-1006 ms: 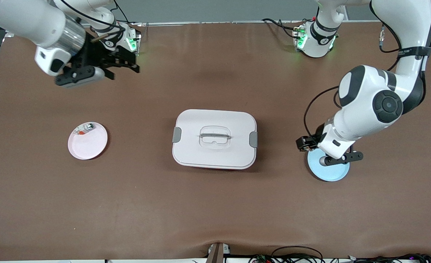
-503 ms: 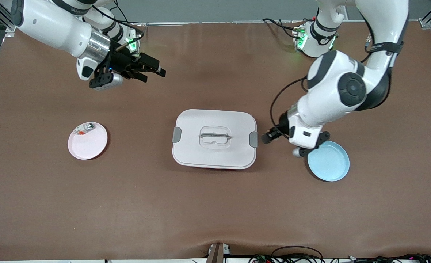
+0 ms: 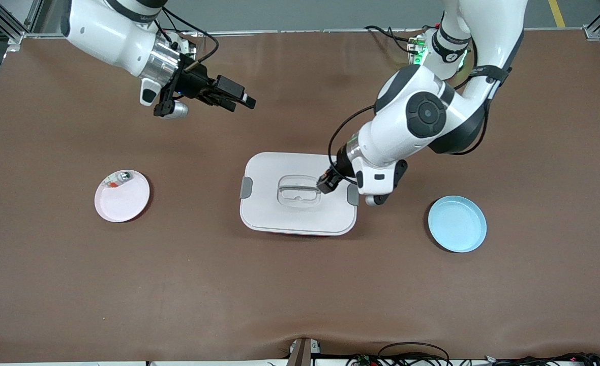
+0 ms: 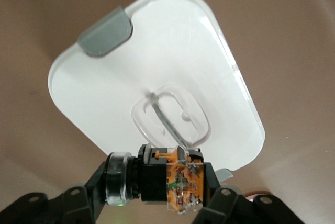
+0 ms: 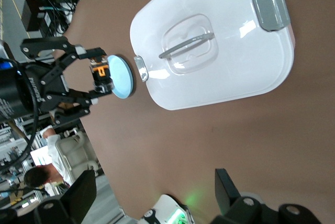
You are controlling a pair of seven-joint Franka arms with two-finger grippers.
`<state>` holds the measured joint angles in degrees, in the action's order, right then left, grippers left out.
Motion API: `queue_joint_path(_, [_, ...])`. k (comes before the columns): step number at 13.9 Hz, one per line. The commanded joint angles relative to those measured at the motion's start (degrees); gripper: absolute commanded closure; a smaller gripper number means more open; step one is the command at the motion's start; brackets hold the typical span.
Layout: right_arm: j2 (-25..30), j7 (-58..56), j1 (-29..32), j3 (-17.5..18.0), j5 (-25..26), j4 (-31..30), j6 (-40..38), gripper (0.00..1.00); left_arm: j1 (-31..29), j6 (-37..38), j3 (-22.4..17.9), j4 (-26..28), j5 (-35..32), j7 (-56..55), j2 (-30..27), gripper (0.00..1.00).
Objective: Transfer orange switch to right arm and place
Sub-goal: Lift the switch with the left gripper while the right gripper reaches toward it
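Note:
My left gripper point(image 3: 326, 183) is shut on the orange switch point(image 4: 172, 182), a small black block with an orange band and a clear round cap. It hangs over the handle of the white lidded box point(image 3: 279, 216). From the right wrist view the switch point(image 5: 99, 73) shows between the left gripper's fingers, in front of the blue plate point(image 5: 123, 76). My right gripper point(image 3: 241, 104) is open with nothing between its fingers. It hangs over bare table between the right arm's base and the box, pointing toward the box.
A pink plate point(image 3: 123, 202) toward the right arm's end holds a small silver-and-red piece point(image 3: 118, 178). A blue plate point(image 3: 457, 226) lies toward the left arm's end, bare. The white box sits mid-table with grey latches at both ends.
The left arm has swung from the blue plate to over the box lid, carrying the switch. The right gripper has moved from near its base toward the table's middle.

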<state>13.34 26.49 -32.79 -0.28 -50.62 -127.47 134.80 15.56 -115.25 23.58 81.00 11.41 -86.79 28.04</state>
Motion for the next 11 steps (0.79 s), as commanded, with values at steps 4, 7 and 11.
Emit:
queue_joint_path(4, [-0.3,0.7,-3.5,-0.5,-4.8,-2.0,8.7,0.0,3.4,0.4,0.0,-3.1,3.2,-9.8,0.9,1.0])
queue_joint_path(7, [-3.4,0.6,-7.2,-0.5,-4.8,-1.6,14.2,0.0,4.4,0.4,-0.1,-4.2,4.6,-11.1,1.5,1.0])
queue_joint_path(11, [-7.2,0.6,-7.8,-0.5,-5.0,1.0,15.1,0.0,5.6,0.5,0.1,-4.3,4.9,-11.2,1.8,1.0])
